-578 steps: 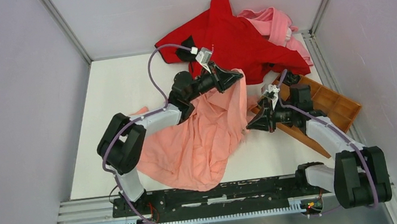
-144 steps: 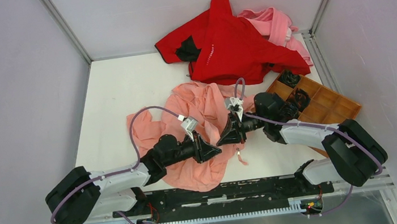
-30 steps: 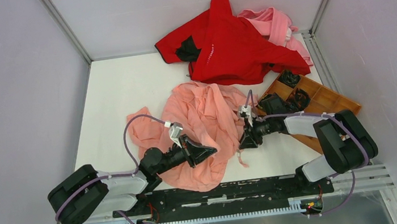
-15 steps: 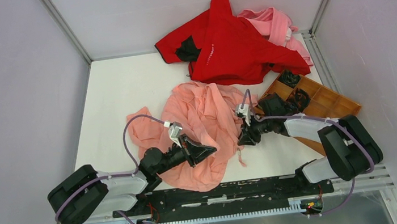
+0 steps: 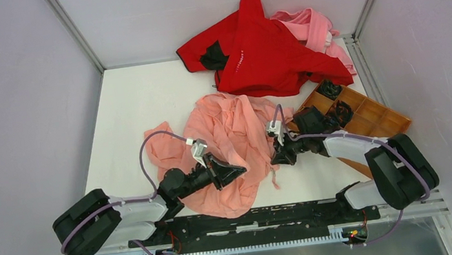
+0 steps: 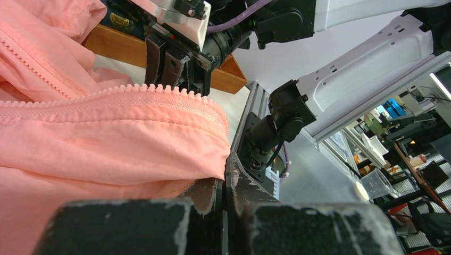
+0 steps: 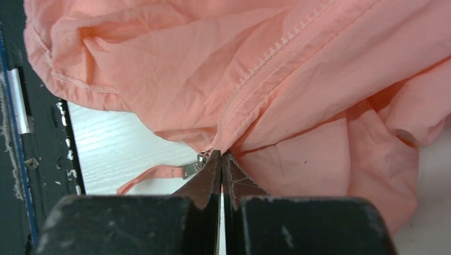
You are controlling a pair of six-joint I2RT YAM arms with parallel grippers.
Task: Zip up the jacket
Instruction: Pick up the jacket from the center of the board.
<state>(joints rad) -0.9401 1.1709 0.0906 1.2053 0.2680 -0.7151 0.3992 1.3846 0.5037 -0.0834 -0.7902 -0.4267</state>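
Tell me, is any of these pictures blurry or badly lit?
Top external: even light, sharp, only soft shadows around the jacket. Left wrist: the left gripper up close is blurred and dark, the zipper teeth crisp. Right wrist: the right gripper is dark and soft, the jacket sharp.

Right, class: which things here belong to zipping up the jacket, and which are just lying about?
In the job: salmon jacket, zip teeth, zip pull, left tool, right tool.
Lying about: red garment, pale pink garment, wooden tray.

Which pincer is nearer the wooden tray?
Right. The right pincer pinches the jacket at its edge facing the tray; the left pincer grips the jacket farther from the tray.
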